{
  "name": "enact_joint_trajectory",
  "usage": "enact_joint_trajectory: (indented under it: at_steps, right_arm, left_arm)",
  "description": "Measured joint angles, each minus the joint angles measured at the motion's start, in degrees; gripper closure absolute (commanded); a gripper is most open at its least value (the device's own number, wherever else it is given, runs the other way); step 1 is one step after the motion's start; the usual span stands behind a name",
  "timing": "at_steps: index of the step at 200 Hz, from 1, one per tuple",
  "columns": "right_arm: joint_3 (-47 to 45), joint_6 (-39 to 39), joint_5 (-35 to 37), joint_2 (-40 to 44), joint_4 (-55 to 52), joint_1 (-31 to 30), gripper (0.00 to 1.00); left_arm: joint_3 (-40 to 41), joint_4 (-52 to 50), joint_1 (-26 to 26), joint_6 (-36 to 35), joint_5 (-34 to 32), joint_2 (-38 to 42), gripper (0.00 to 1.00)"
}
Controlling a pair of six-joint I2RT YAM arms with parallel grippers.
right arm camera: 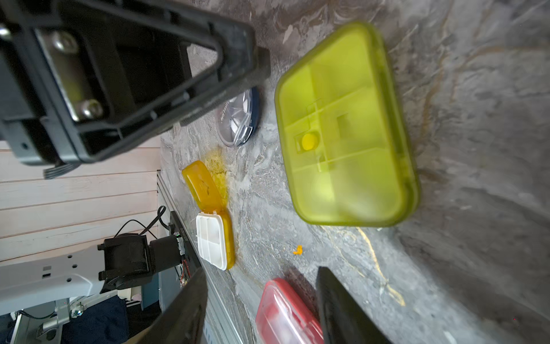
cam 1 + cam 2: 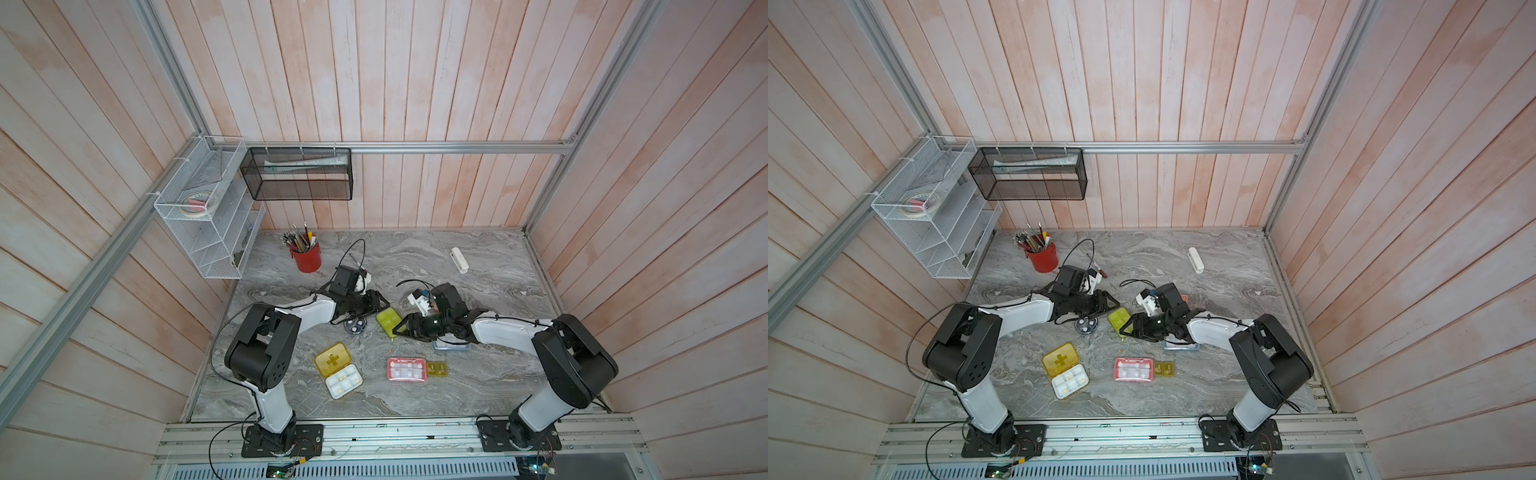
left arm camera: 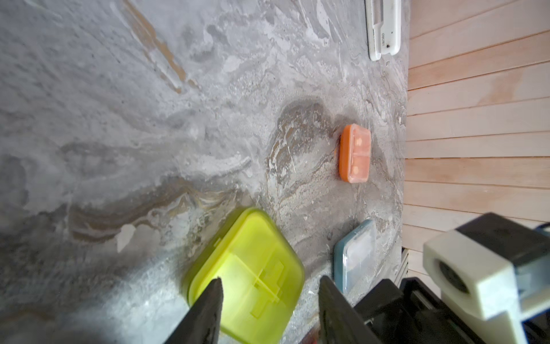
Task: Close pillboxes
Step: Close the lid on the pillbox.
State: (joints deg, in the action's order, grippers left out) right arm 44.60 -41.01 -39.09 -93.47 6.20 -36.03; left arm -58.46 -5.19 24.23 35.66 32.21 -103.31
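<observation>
left gripper (image 3: 269, 283) and right gripper (image 1: 261, 269), both released, flank the lime-green pillbox (image 2: 389, 319), seemingly shut. next: fold down the yellow pillbox (image 2: 338, 368) lid.

Bare tabletop (image 2: 415, 257) along the far edge, room to pass, red cup (image 2: 306, 259) blocking the far-left corner, white bar (image 2: 460, 260) toward far-right, lime-green pillbox (image 2: 388, 319) just ahead of my right pincer (image 2: 400, 327)

- Both top views: high overhead, looking down on the whole table (image 2: 478, 386), tilted a bit fwd; near-identical frames w/ slight sideways offset.
- Left wrist cam: close & low over the table, faces twd robot's right, up to the wood wall (image 3: 476, 119); sees lime-green pillbox (image 3: 247, 277) and orange pillbox (image 3: 355, 153).
- Right wrist cam: close too, faces the opposite way; shares the lime-green pillbox w/ left wrist view.
</observation>
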Motion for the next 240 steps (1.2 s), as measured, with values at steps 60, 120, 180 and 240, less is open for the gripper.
enact_joint_trajectory:
  at_steps: [60,120,180,240]
  right_arm:
    - [0.02,-1.18,0.22,-3.04,3.1,-0.28,0.4]
    - [0.13,-1.2,0.22,-3.76,3.3,-0.28,0.4]
    - [0.66,-1.22,0.22,-6.47,3.3,-0.26,0.4]
    - [1.64,-1.29,0.22,-8.02,3.96,0.35,0.4]
  left_arm:
    - [-6.25,-1.84,-1.05,-2.43,0.44,-5.38,0.45]
    - [-7.39,-2.1,-1.09,-3.13,1.27,-7.72,0.46]
    - [-5.51,-1.11,-1.09,-3.04,2.4,-7.74,0.46]
    - [-2.8,1.4,-0.98,-1.55,3.76,-7.72,0.46]
